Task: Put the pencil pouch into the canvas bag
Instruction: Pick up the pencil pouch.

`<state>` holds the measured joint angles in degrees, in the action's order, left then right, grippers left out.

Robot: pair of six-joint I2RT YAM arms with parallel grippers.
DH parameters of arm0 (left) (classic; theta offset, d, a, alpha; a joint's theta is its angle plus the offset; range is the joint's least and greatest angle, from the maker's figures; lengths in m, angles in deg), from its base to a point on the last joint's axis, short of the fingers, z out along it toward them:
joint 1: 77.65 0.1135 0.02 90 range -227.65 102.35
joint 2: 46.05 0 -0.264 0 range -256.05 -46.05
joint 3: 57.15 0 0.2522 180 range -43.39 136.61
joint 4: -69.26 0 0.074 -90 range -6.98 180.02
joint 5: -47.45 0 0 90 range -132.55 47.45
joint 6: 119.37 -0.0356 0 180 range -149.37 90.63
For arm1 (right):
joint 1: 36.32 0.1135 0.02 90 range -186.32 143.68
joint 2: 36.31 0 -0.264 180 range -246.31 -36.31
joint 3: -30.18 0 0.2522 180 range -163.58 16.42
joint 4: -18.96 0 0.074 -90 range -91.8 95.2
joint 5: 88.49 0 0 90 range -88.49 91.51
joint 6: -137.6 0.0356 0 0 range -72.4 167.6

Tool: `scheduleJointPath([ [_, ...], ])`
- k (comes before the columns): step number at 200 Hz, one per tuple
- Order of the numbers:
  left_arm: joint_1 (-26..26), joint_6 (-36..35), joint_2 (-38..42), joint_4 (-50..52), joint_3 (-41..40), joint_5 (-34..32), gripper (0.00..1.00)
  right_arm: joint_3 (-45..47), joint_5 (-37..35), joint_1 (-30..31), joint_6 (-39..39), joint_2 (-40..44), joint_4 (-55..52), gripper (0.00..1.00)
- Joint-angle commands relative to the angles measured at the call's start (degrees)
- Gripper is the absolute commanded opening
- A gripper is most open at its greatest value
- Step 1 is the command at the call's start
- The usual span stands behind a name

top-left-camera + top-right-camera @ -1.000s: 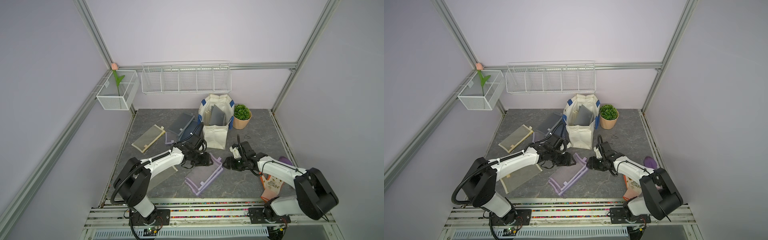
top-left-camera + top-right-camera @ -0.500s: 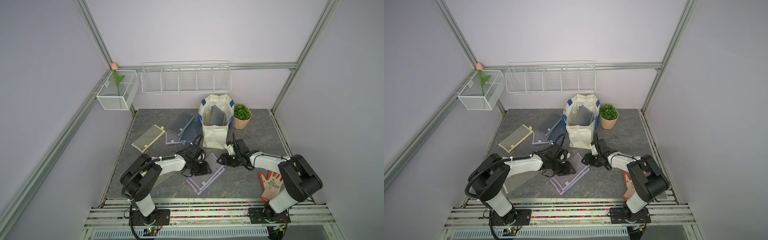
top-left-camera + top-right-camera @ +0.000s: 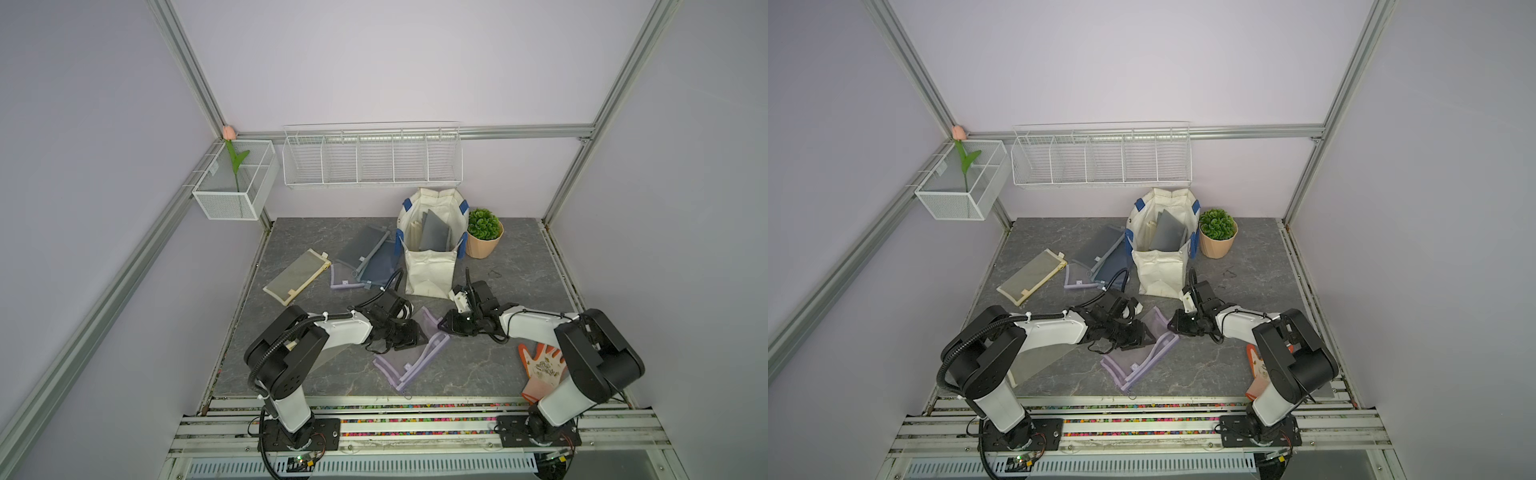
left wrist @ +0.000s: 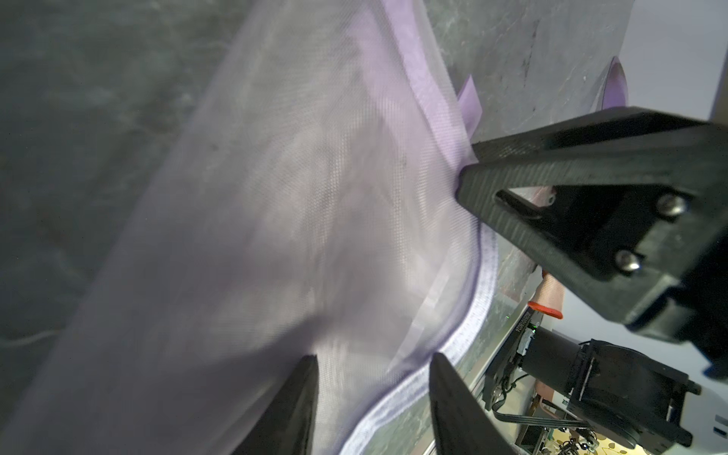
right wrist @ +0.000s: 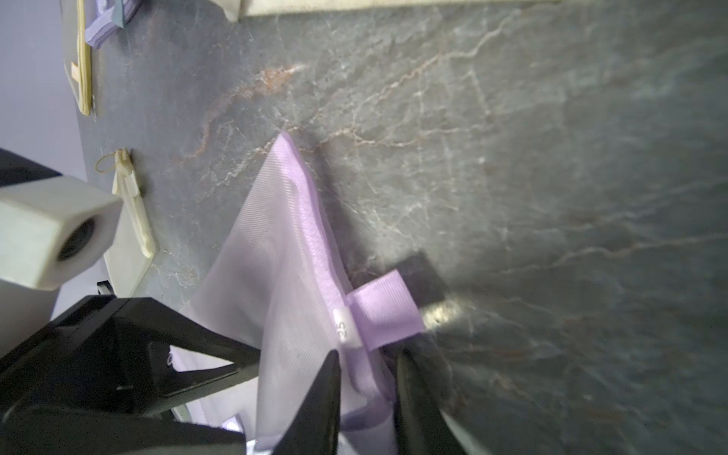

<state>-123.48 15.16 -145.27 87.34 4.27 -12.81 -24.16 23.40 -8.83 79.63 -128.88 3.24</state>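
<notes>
Step in hand: pickup of the pencil pouch (image 3: 411, 357), which lay on the table (image 3: 498, 365) in front of the canvas bag (image 3: 430, 270), 1 corner raised. Right gripper (image 5: 368, 370) jaws were narrow, closing on the pouch's lilac edge beside its ribbon tab (image 5: 384, 303). Left gripper (image 4: 373, 366) jaws stood part open astride the mesh. Next move likely called for a lift above the bag's rim

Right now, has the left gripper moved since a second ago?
Yes: the left gripper has come down toward the table.

pencil pouch (image 3: 406, 360) lies before canvas bag (image 3: 430, 272) (plant (image 3: 483, 226) beside it).
</notes>
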Motion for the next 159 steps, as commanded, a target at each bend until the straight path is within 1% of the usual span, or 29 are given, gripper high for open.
scheduleJointPath([
  [1,-0.41,0.81,-2.21,2.52,-2.05,-2.56,0.47,0.33,0.11,0.35,-0.41,1.47,-0.85,0.17],
  [38,-0.4,0.61,-0.9,3.7,-1.72,-3.14,0.47,0.41,-1.44,0.46,-2.2,5.77,-1.96,0.07],
  [58,-0.39,-1.91,2.18,9.0,0.88,-5.65,0.47,1.21,-2.19,0.44,-3.4,10.38,-2.96,0.07],
  [65,-0.34,-3.14,4.45,10.97,1.88,-6.6,0.47,1.81,-2.19,0.48,-3.78,12.69,-3.1,0.07],
  [76,-0.32,-5.53,8.57,14.42,4.05,-8.43,0.51,2.84,-2.2,0.63,-4.69,16.77,-3.4,0.06],
  [93,-0.23,-9.52,14.63,20.41,7.97,-10.48,0.6,3.96,-2.05,1.04,-7.42,23.71,-4.87,0.07],
  [112,0.48,-13.07,21.68,25.4,11.05,-11.66,0.72,2.58,-1.08,1.16,-11.64,30.17,-10.86,0.06],
  [139,4.19,-15.63,31.08,28.64,11.25,-13.3,0.73,-3.19,3.17,1.16,-17.46,35.57,-20.15,0.06],
  [150,6.31,-16.86,35.21,26.56,9.27,-12.78,0.73,-6.26,5.36,1.15,-18.74,36.6,-23.16,0.06],
  [159,8.44,-17.52,38.31,24.56,7.5,-10.7,0.76,-8.8,7.15,1.17,-19.11,36.89,-25.17,0.07],
])
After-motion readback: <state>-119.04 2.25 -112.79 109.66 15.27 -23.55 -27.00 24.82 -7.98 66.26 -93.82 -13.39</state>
